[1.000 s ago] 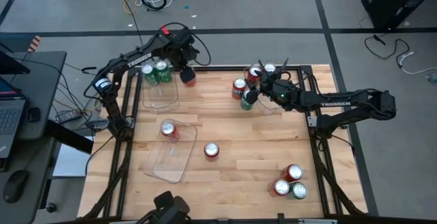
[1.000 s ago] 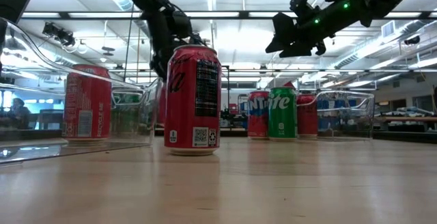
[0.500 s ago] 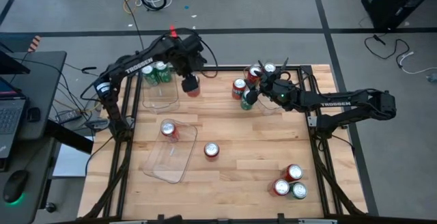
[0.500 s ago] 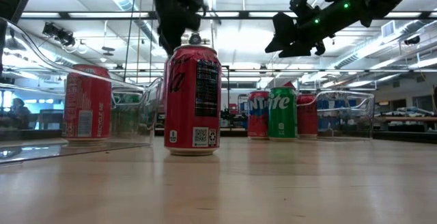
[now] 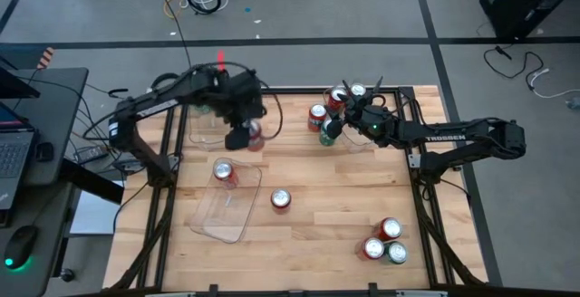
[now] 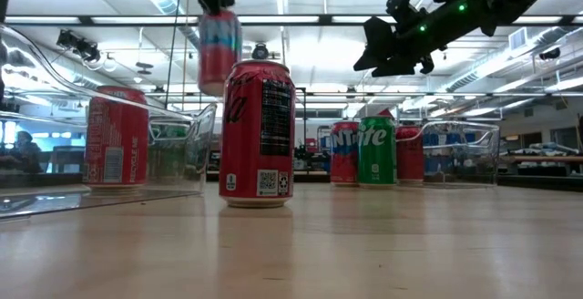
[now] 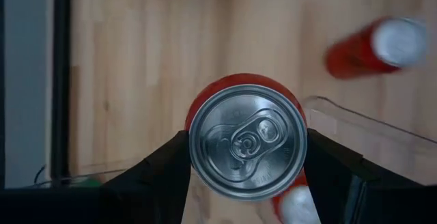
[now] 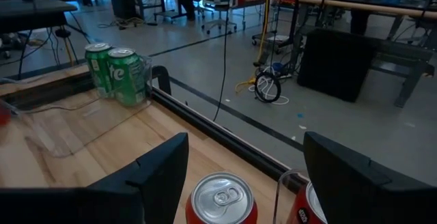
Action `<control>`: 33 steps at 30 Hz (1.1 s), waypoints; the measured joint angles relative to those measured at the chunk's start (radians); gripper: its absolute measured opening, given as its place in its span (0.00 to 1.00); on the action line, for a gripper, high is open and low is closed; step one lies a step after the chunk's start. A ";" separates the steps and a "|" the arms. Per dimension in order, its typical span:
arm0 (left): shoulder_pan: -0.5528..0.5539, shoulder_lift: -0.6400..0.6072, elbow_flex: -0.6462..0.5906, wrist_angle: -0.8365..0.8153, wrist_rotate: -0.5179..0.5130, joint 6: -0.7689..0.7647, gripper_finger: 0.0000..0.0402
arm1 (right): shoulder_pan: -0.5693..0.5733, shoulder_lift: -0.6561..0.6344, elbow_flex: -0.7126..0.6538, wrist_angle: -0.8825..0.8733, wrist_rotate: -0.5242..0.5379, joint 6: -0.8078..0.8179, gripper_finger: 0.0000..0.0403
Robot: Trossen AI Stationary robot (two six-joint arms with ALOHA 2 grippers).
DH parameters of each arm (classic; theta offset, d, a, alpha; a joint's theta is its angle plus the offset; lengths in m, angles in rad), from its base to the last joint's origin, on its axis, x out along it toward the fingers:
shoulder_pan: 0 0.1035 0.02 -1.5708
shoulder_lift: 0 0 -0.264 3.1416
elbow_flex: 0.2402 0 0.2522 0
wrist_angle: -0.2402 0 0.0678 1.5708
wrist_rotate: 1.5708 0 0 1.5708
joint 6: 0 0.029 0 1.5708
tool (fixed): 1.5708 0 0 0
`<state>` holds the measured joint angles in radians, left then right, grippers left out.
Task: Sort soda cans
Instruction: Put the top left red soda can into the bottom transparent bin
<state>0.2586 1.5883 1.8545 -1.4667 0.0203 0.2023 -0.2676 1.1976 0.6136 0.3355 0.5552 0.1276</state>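
Observation:
My left gripper [image 5: 245, 136] hangs over the table's far-left part, shut on a red soda can [image 7: 247, 141] whose silver top fills the left wrist view. The low view shows that can [image 6: 219, 48] in the air. My right gripper [image 5: 332, 127] hovers open above a far-side group of red cans [image 5: 317, 114] and one green can [image 5: 326, 137]; a red can [image 8: 222, 200] stands below its fingers. Two green cans [image 8: 116, 70] stand in the far-left tray. One red can [image 5: 224, 172] stands in the near-left tray, another [image 5: 281, 199] on bare wood. My left gripper pinches the red can by the upper wall of its body [image 7: 198, 115], one finger [image 7: 160, 176] on each opposite side. The fingers come from above, pointing down. The can is upright and lifted clear of the table.
Clear plastic trays sit at the far left [image 5: 213, 120] and near left [image 5: 222, 214]; another clear tray [image 6: 460, 149] is by the right group. Two red cans and a green can [image 5: 385, 241] stand near the near-right corner. Bare wood lies in the table's middle.
My left gripper has carried the red can from beside the far-left tray toward the table's near edge, raising it well above the standing cans. It has stayed shut on the can, which has stayed upright.

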 joint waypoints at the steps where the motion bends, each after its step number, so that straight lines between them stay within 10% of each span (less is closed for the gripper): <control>1: -0.027 -0.012 0.000 -0.015 -0.006 -0.006 0.58 | 0.000 0.000 0.000 0.000 0.000 0.000 0.68; 13: -0.314 -0.056 -0.039 -0.056 -0.095 -0.127 0.58 | 0.000 0.000 0.000 -0.001 0.000 0.000 0.68; 33: -0.337 -0.125 -0.550 0.330 -0.070 -0.005 0.58 | 0.000 0.000 0.000 -0.039 0.000 0.011 0.68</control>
<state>-0.0788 1.4629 1.3050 -1.1372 -0.0502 0.1973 -0.2676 1.1976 0.6136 0.2960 0.5549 0.1387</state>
